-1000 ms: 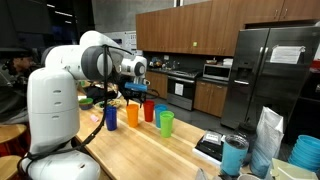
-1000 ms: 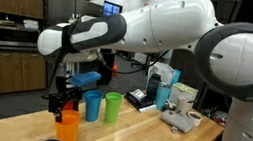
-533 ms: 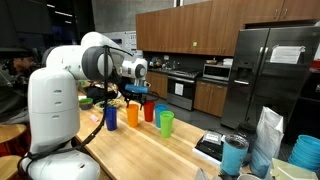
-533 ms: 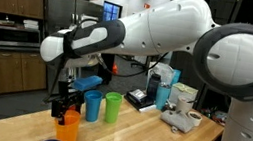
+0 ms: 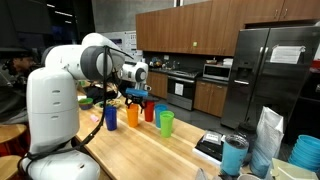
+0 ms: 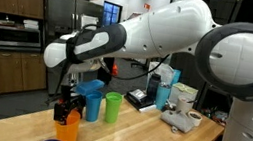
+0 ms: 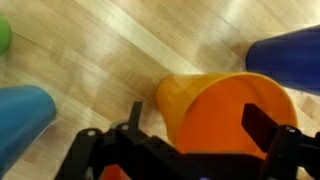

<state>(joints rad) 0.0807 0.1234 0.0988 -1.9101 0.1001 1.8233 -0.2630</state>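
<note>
The gripper (image 7: 197,125) is seen in the wrist view with its jaws apart and nothing clamped between them. One of the dark fingers (image 7: 265,125) lies over the open mouth of an orange cup (image 7: 200,100), while the other sits outside the cup's wall. Whether either finger touches the cup cannot be told.

In an exterior view the gripper (image 6: 63,107) hangs just above the rim of the orange cup (image 6: 67,130), pointing straight down. The cup stands upright, mouth up, on a pale wooden counter (image 6: 157,136) and appears empty.

The cup is judged to be thin, smooth plastic: light, easily tipped or slid, and likely to flex if squeezed hard. A hold on the upper wall is judged soundest, one finger inside and one outside, pressed gently just below the rim.

Around it other cups are set close by. A light blue cup (image 7: 25,115) stands near on one side, a dark blue cup (image 7: 290,45) near on the other, and the edge of a green cup (image 7: 3,35) is glimpsed farther off. A red cup (image 5: 149,111) is shown in an exterior view, just beside the orange one. Kitchen cabinets fill the background.
</note>
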